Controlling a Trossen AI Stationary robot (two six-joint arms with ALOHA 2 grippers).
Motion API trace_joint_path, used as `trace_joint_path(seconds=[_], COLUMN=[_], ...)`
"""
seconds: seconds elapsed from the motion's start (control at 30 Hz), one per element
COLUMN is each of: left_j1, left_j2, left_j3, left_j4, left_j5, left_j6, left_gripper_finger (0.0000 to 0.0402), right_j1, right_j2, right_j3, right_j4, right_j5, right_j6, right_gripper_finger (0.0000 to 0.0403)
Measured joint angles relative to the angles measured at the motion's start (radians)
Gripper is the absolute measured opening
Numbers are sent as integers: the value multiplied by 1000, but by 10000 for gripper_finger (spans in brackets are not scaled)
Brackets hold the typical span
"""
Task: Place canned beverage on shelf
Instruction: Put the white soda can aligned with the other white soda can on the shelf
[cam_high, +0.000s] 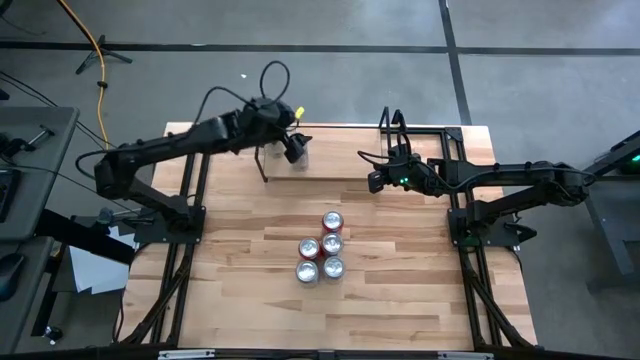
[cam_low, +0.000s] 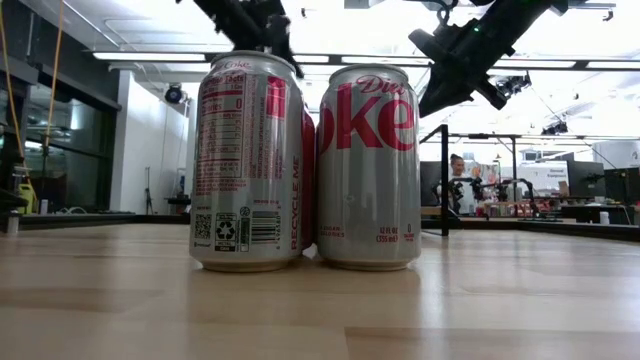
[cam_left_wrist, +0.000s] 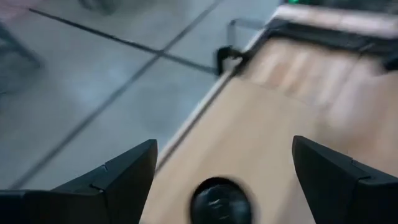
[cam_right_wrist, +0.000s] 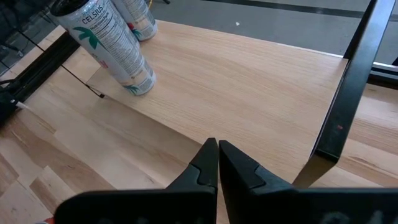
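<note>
Coke cans (cam_high: 321, 258): five, clustered mid-table, likely stock awaiting shelving; the low view shows two touching.

Right gripper (cam_right_wrist: 217, 163): fingers clenched on nothing, waiting over the shelf's right part.

Shelf (cam_high: 340, 165): pale plank at the table's far edge.

Celsius can (cam_right_wrist: 112, 43): upright on the shelf's left end, apparently delivered.

Left gripper (cam_high: 296, 148): above that can, fingers spread, released.

Wooden tabletop (cam_high: 240, 290), yellow cable (cam_high: 97, 60) on the grey floor (cam_high: 540, 60) (far side) — a person (cam_low: 458, 185) in the room beyond.
</note>
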Motion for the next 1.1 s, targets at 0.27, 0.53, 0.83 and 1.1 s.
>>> trace_joint_path(seconds=[0.27, 0.53, 0.83, 1.1], left_j1=[102, 172, 166, 161], left_j2=[152, 329, 373, 373], left_j3=[384, 514, 515, 515], left_j4=[-442, -713, -721, -730], left_j5=[316, 448, 454, 304], left_j6=[144, 373, 559, 682], left_gripper_finger=[321, 321, 321, 321], right_j1=[0, 0, 1, 1], right_j2=[0, 0, 0, 0], right_j3=[0, 0, 0, 0], right_j4=[0, 0, 0, 0], right_j5=[-1, -14, -40, -43], right_j6=[1, 3, 0, -23], right_gripper_finger=[0, 0, 0, 0])
